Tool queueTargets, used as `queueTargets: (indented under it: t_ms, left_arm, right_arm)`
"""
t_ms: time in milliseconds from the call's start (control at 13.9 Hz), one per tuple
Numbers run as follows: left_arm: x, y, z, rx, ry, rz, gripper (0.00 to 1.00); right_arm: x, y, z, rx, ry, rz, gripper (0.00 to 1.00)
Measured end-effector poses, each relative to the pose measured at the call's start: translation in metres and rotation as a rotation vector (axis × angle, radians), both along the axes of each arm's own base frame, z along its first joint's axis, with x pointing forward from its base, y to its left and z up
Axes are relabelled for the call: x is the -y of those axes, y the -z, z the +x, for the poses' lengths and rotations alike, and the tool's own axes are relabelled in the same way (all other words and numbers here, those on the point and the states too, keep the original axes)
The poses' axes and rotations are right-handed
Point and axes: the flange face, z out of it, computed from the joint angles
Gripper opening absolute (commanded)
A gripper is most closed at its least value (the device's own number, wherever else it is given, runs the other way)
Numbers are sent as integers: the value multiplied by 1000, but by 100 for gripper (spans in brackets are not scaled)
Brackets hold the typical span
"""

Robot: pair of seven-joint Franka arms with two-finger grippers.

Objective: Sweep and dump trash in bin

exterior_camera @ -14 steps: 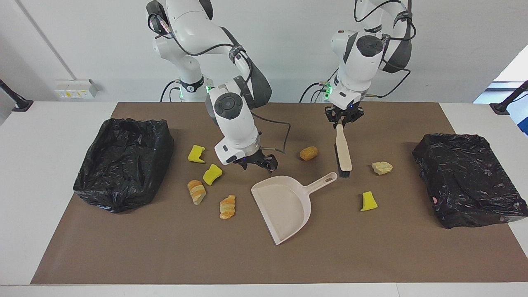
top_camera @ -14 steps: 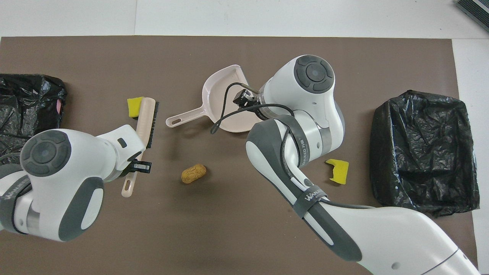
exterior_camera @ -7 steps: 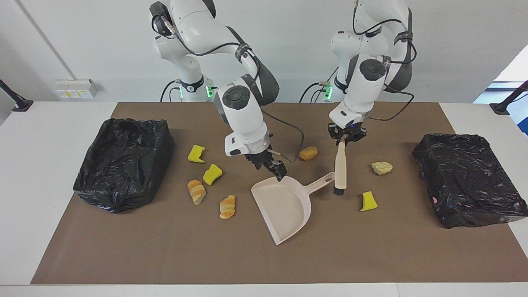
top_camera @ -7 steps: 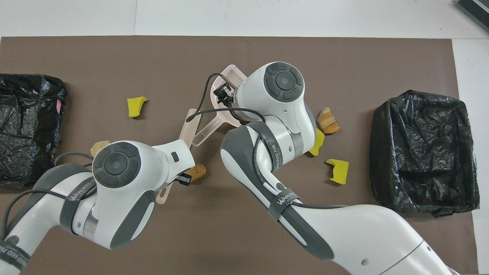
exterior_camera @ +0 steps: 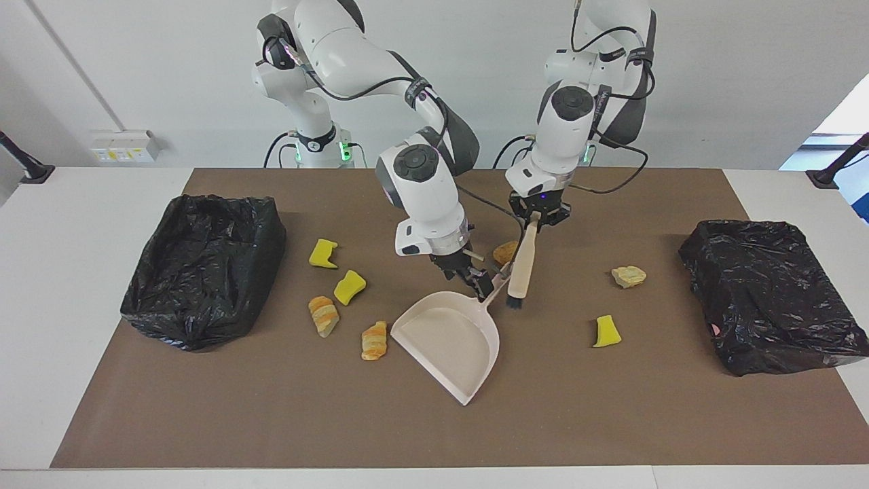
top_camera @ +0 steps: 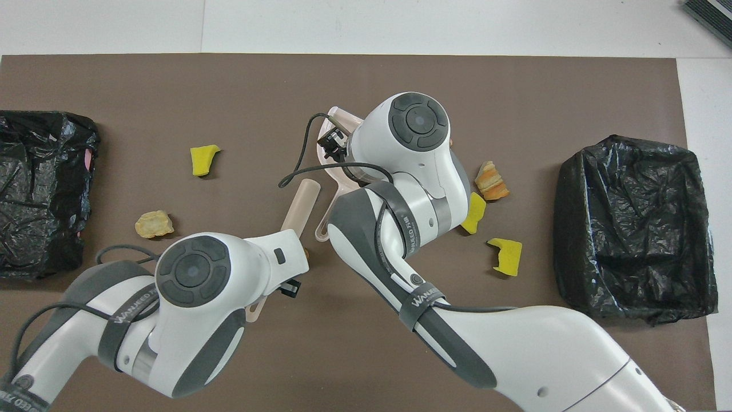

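Brown mat (exterior_camera: 204, 407) over a white table (exterior_camera: 81, 204), with a black-bagged bin at each end: one (exterior_camera: 204, 265) at the right arm's end, one (exterior_camera: 770, 292) at the left arm's end. Beige pan (exterior_camera: 448, 339) flat near mid-mat, mouth turned away from the robots, handle angled back toward them. Right gripper (exterior_camera: 478, 284) well above the root of that handle, jaws spread wide, no firm hold on the pan to be made out. Left gripper (exterior_camera: 540, 217) over the mat just beside it, jaws clamped on the top of the brush (exterior_camera: 521, 268) handle; brush hanging tilted, black bristles down, close beside the pan handle; contact with the mat not discernible. All trash on the mat, none in the pan. Nugget (exterior_camera: 504, 251) between the two grippers, nearer the robots than the pan, partly hidden. Two yellow bits (exterior_camera: 323, 253) (exterior_camera: 349, 286) and two striped pieces (exterior_camera: 324, 315) (exterior_camera: 375, 339) between the pan and the bin at the right arm's end, the second striped piece just beside the pan's rim. Pale lump (exterior_camera: 629, 276) and third yellow bit (exterior_camera: 605, 331) toward the left arm's end, well apart from the pan.
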Motion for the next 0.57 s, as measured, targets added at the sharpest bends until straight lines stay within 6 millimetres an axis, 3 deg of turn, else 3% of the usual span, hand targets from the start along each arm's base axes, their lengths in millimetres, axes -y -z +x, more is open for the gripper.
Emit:
queueTargets:
  t_ms: [287,574]
  left_arm:
    - [-75,-9,40,11,-157,0,0]
    - [-158,1,78,30,-168,73,0]
  right_arm:
    - [3,3,-6,-19,-92,-48,100]
    - [-15,16,-37,-49,-127,-63,100]
